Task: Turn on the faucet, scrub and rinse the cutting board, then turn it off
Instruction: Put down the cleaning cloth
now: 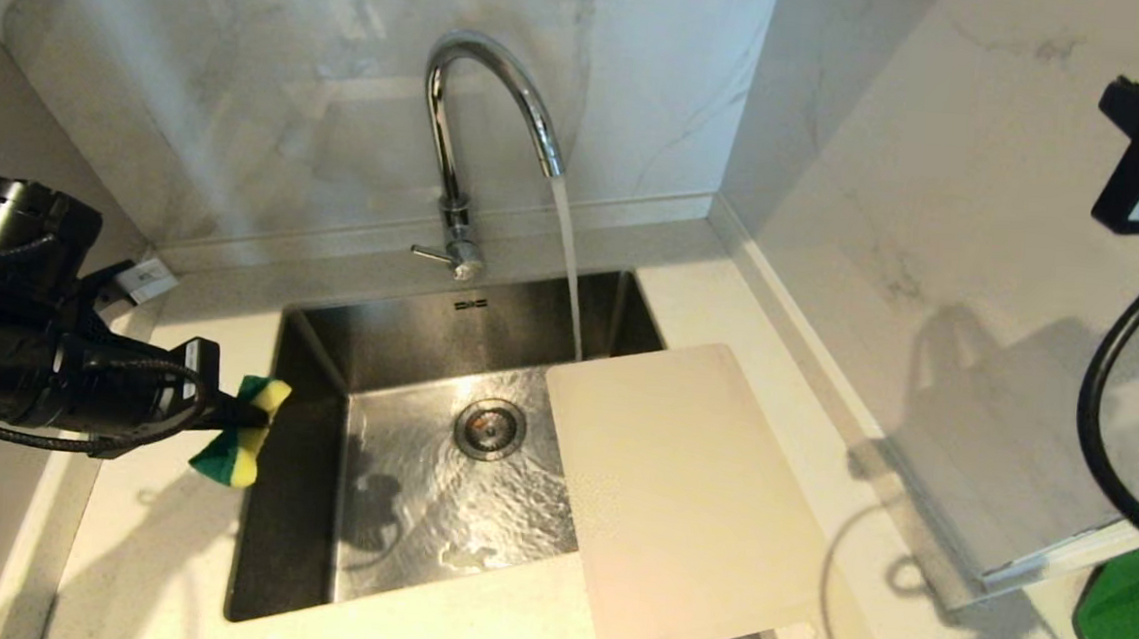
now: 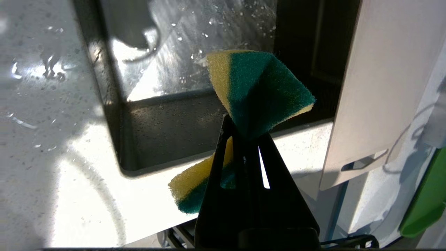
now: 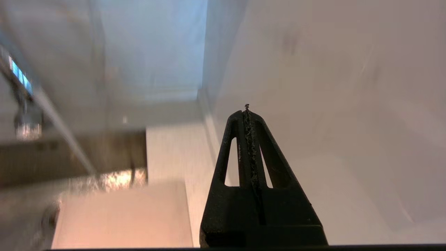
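Left gripper [image 1: 257, 416] clamps a pinched green-and-yellow sponge [image 1: 243, 432] at frame left. The cream plastic cutting board [image 1: 687, 498] is cropped below; the empty right gripper [image 3: 246, 112], pressed together, shows in blur.

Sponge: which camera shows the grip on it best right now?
Left wrist view: the left gripper pinches the green-and-yellow sponge at its middle, jaws shut on it. Head view shows the sponge small, beside the sink. Right wrist view misses it.
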